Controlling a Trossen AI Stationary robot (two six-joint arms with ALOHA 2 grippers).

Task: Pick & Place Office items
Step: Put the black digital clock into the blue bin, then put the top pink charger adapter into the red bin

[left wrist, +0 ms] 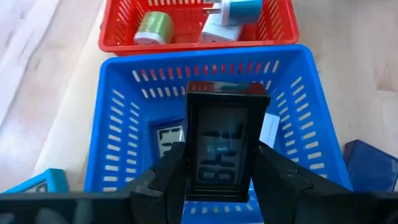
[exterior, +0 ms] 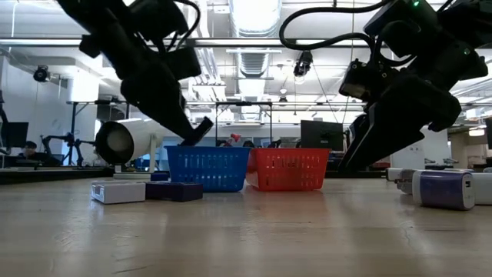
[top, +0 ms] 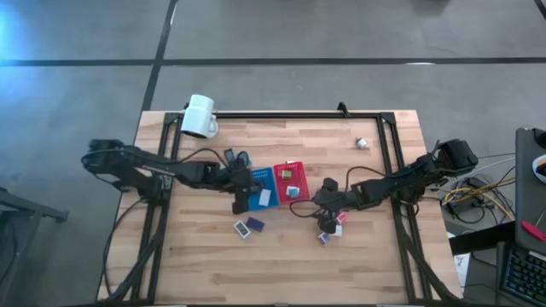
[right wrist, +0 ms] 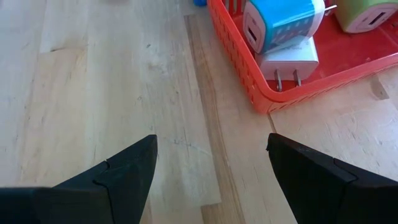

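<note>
office items are partly sorted on a wooden table, seen from above, from table height and from both wrists. two small baskets stand side by side near the table's middle: a blue basket [left wrist: 118, 124] and a red basket [right wrist: 249, 81].

the red basket already holds a blue-and-white charger cube [right wrist: 280, 22], a white plug [right wrist: 289, 62] and a green-topped cube [left wrist: 154, 28]. the blue basket holds at least one flat white piece [left wrist: 168, 138] on its floor.

the left gripper [left wrist: 217, 174] hangs over the blue basket, its fingers closed partway on a black calculator-like piece [left wrist: 225, 146] held upright above the basket's inside. this piece looks ready to be dropped in, so the step in hand is likely a placement.

the right gripper [right wrist: 211, 168] hovers low over bare wood just beside the red basket, its fingers spread wide with nothing between them.

still out on the table: a white flat piece [top: 242, 228] and a dark blue flat piece [top: 255, 224] lying together in front of the baskets, a few small pieces [top: 333, 232] under the right arm, and one small white piece [top: 362, 143] well apart near the far right corner. a white mug [top: 200, 116] lies at the far left edge.

judging by this, the sorting is perhaps halfway, with several pieces left.
</note>
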